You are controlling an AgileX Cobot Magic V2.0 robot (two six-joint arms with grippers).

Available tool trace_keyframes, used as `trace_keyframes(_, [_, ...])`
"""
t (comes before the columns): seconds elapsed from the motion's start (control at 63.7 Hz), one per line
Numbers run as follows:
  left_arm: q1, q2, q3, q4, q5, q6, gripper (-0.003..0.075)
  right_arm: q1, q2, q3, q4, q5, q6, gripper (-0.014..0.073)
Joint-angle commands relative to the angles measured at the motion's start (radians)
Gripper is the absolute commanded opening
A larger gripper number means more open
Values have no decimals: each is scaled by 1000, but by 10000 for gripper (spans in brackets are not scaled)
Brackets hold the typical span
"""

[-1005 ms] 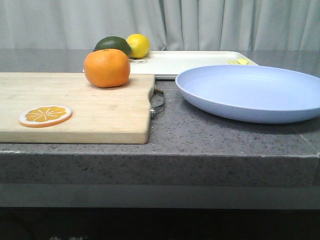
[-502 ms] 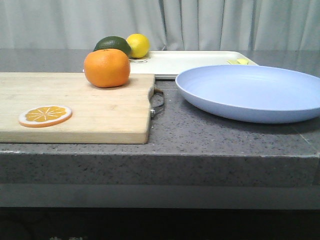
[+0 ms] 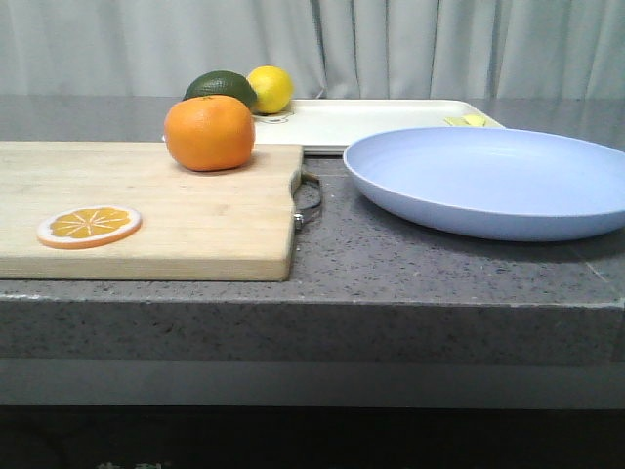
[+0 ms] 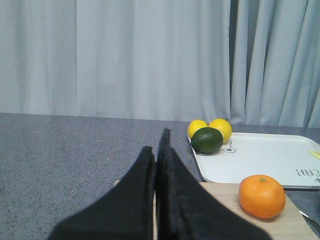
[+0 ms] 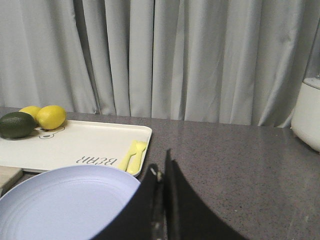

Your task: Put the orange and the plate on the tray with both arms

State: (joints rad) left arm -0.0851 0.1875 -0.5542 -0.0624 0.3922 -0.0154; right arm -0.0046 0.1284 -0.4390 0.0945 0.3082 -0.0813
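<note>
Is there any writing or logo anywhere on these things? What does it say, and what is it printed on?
"BEAR" is printed on the tray; it appears upside down in the right wrist view.
"CAR" shows at the picture's edge on the same tray in the left wrist view, also upside down and cut off, so it may be part of a longer word.
A small line drawing sits on the tray beside the lemons; it holds no readable letters.
Nothing else bears writing, except the black surface at the bottom left edge of the front view, where small white lettering is cut off.

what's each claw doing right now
Left claw: closed, holding nothing.
Right claw: closed, holding nothing.
</note>
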Motion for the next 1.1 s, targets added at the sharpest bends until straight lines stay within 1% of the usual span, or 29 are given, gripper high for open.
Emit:
trace_keyframes(0.0, [1,91,-115,-1,7,7,-18,-3,85,-94,2,-15,-8,-68])
trace_keyframes(0.11, [1,203,-214,-1,90,31,-18,-3,192,-187,2,53,-8,-68])
trace_keyframes(0.22, [1,286,-241,-3,102,29,-18,-3,292,-237,1,88,-8,-68])
trace_keyframes(0.44, [1,380,-239,-18,109,29,-18,-3,421,-241,2,100,-8,-68])
trace_keyframes(0.707, [1,468,-238,-18,113,29,-14,-3,539,-241,-24,183,-8,-57])
trace_keyframes(0.769, [1,486,-238,-18,111,29,8,-3,563,-241,-28,191,-9,1])
trace_keyframes(0.817, [1,496,-238,-18,106,29,57,-3,575,-241,-28,194,-9,85])
trace_keyframes(0.832, [-1,499,-238,-18,104,29,76,-3,577,-241,-28,194,-9,132])
trace_keyframes(0.848, [-1,501,-238,-18,101,29,107,-3,581,-241,-28,196,-9,181])
trace_keyframes(0.911, [-9,511,-238,-18,93,29,221,-3,584,-241,-28,201,-9,324])
trace_keyframes(0.926, [-15,513,-238,-18,91,29,262,-3,584,-241,-28,200,-9,360])
trace_keyframes(0.942, [-18,513,-238,-18,89,29,290,-3,584,-241,-28,203,-9,410])
trace_keyframes(0.989, [-37,524,-238,-18,83,29,386,-3,584,-241,-28,207,-9,508])
trace_keyframes(1.036, [-65,535,-238,-18,73,29,459,-3,584,-241,-28,214,-9,576])
trace_keyframes(1.052, [-75,539,-238,-18,69,29,490,-3,584,-241,-28,218,-9,590])
trace_keyframes(1.083, [-99,549,-238,-18,57,29,524,-3,584,-241,-28,224,-9,610])
